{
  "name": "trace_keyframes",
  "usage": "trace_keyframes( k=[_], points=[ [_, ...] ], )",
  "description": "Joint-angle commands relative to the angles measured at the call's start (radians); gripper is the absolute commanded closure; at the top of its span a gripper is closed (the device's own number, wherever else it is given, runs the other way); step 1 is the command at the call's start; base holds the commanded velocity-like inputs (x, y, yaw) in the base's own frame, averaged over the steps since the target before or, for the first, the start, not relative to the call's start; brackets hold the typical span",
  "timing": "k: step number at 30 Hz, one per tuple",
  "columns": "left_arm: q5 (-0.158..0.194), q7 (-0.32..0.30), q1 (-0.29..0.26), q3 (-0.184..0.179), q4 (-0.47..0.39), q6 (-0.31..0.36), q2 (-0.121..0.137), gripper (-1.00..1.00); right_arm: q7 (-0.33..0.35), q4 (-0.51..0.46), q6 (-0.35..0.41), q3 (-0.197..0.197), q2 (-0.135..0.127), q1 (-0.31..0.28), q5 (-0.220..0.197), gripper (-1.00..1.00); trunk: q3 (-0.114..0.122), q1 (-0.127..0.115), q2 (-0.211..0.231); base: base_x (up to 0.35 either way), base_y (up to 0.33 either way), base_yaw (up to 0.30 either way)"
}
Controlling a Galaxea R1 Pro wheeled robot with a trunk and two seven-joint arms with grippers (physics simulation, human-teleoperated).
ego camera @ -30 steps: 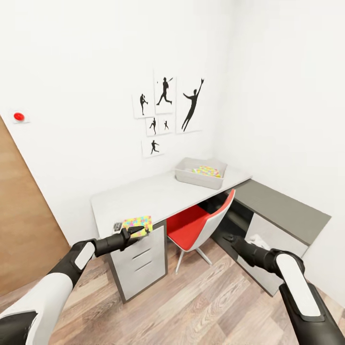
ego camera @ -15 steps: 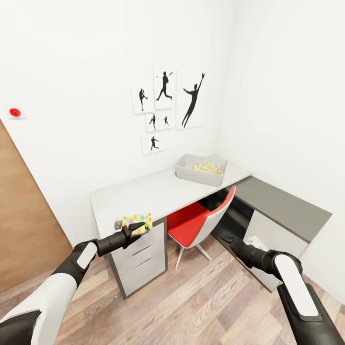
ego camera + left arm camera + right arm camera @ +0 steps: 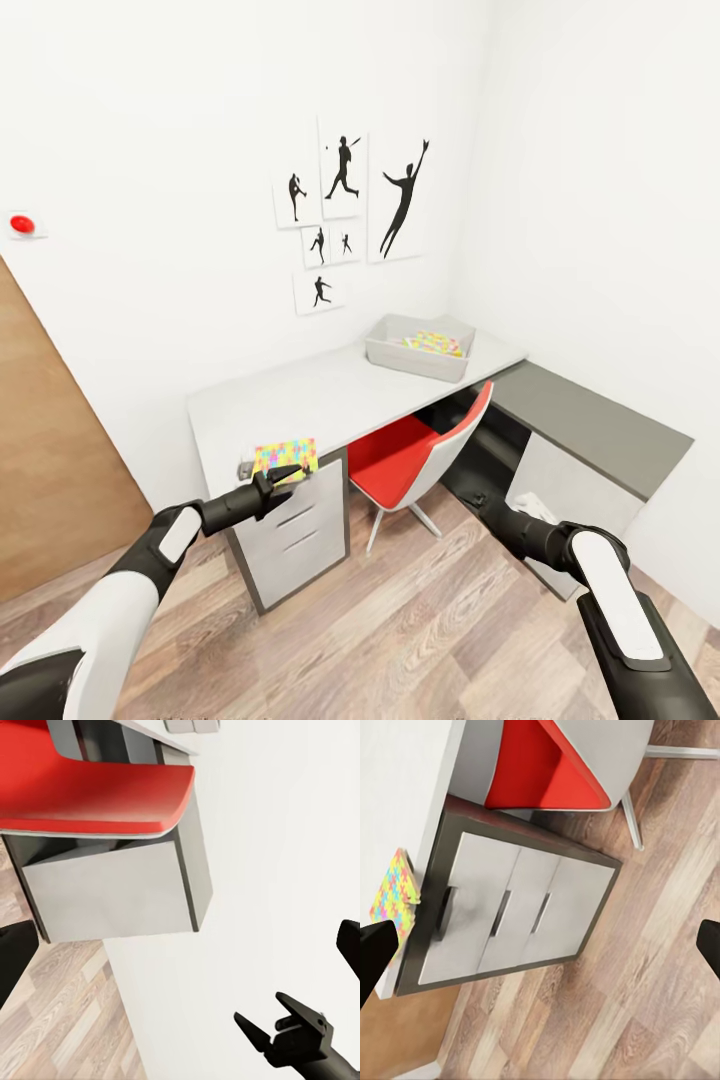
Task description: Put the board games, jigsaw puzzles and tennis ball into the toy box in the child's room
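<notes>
Head view: left tool (image 3: pixel 285 477) released at puzzle (image 3: pixel 285 457) on table (image 3: pixel 300 400) edge.

Matt pale table (image 3: pixel 300 400), wood-plank floor (image 3: pixel 420 620), glossy red chair (image 3: pixel 400 465)

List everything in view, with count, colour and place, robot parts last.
Jigsaw puzzle: one, multicoloured, flat on the near corner of the table, above the drawers.
Second jigsaw puzzle: one, multicoloured, inside the toy box.
Toy box: one, light grey, far end of the pale top.
Table: one, L-shaped, pale grey top plus dark grey section.
Drawers: three, pale grey, under the near end.
Chair: one, red and white, tucked under the table.
Silhouette prints: six, black on white, on the wall.
Left pincer: black, open, by the near puzzle.
Right pincer: black, low beside the chair.
</notes>
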Motion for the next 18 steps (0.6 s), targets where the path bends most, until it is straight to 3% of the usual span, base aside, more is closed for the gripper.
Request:
trace_keyframes(
  k=[1,12,18],
  points=[
    [0.001,-0.002,0.000,0.003,0.000,0.006,0.001,-1.00,-0.010,-0.001,0.002,0.000,0.000,-0.001,-0.011,-1.00,-0.004,0.001,-0.002,0.000,0.000,0.000],
    [0.000,-0.003,0.008,0.004,0.000,0.006,0.014,-1.00,-0.010,-0.001,0.002,0.003,0.000,-0.001,-0.012,-1.00,-0.022,0.001,-0.002,0.000,0.000,0.000],
    [0.000,-0.037,0.009,0.003,0.000,0.004,0.025,-1.00,-0.010,-0.001,0.002,0.000,0.000,-0.001,-0.014,-1.00,-0.032,0.001,-0.002,0.000,0.000,0.000]
  ],
)
